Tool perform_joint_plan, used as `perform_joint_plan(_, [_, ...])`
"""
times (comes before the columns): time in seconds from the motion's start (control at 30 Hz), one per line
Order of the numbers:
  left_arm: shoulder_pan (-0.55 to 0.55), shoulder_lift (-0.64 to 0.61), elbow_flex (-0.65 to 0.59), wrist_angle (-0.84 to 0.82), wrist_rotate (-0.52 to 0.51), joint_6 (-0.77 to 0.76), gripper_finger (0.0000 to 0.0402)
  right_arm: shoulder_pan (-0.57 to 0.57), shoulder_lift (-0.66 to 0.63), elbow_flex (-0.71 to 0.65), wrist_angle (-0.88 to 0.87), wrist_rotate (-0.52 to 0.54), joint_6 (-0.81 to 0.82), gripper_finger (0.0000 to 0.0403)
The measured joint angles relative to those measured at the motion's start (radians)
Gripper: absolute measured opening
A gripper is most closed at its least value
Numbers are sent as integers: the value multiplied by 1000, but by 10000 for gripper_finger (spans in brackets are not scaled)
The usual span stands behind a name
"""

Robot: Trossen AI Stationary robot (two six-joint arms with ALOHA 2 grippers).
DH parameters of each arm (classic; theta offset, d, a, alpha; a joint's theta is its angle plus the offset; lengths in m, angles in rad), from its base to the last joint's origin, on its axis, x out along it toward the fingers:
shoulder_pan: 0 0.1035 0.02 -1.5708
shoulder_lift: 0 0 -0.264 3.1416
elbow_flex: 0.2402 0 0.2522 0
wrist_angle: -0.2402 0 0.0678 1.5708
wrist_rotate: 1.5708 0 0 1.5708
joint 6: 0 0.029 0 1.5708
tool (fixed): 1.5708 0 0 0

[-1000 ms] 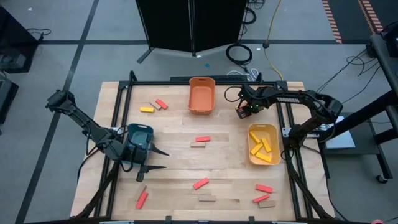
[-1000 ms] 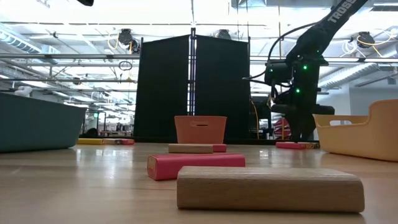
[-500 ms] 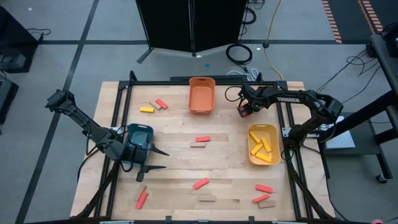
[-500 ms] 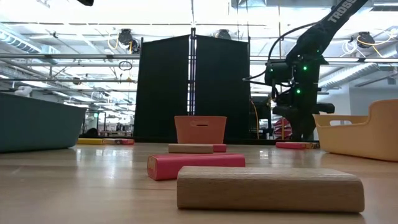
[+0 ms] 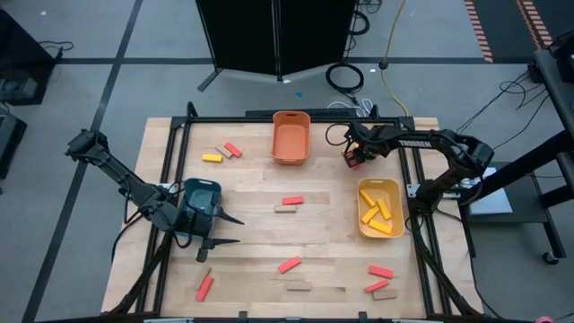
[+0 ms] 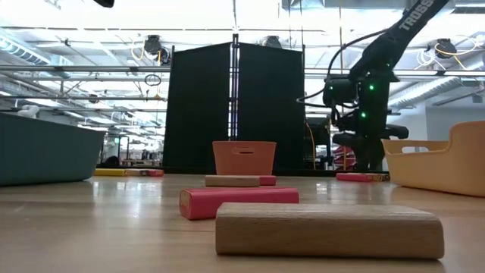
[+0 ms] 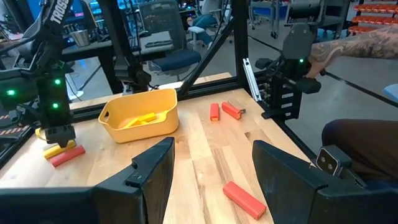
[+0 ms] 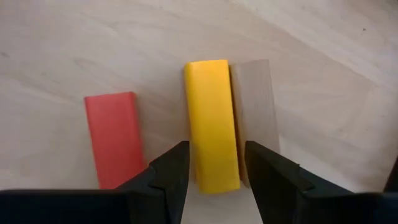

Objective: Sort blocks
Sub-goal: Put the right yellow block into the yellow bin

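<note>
My right gripper (image 5: 352, 159) points down, open, at the table's far right, over a row of three blocks. In the right wrist view its fingers (image 8: 171, 168) stand to either side of the near end of the yellow block (image 8: 211, 137). A tan block (image 8: 254, 112) lies against that block, and a red block (image 8: 115, 140) lies apart from it. My left gripper (image 5: 228, 230) waits open and level beside the teal bin (image 5: 202, 187). Other red, tan and yellow blocks lie flat about the table, such as a red one (image 5: 292, 200). My right gripper comes from above with its fingers along the yellow block's long sides (image 8: 189, 155). One finger stands over the tan block's edge. I cannot tell whether either finger touches a block. All three blocks lie flat on the table.
The orange bin (image 5: 291, 136) stands at the far middle. The yellow bin (image 5: 363, 208) at the right holds several yellow blocks. Loose blocks lie at the far left (image 5: 212, 158) and along the near edge (image 5: 289, 265). A person's arm (image 7: 348, 46) shows beyond the table's right side.
My right gripper has tipped a little while staying over the three blocks. The gap between its fingers is unchanged and the blocks have not moved.
</note>
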Motion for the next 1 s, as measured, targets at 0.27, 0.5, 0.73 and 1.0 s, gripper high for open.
perform_joint_plan(0.27, [0, 0, 0, -2, 0, 0, 215, -25, -4, -78, 75, -70, 13, 148])
perform_joint_plan(0.5, [0, 0, 0, -2, -2, 0, 215, -18, -4, -82, 89, -85, 30, 127])
perform_joint_plan(0.73, [0, 0, 0, -6, -6, 0, 215, -17, -11, -69, 82, -99, 46, 87])
perform_joint_plan(1.0, [0, 0, 0, -28, -18, 6, 215, 3, -63, 45, -54, -224, 42, 96])
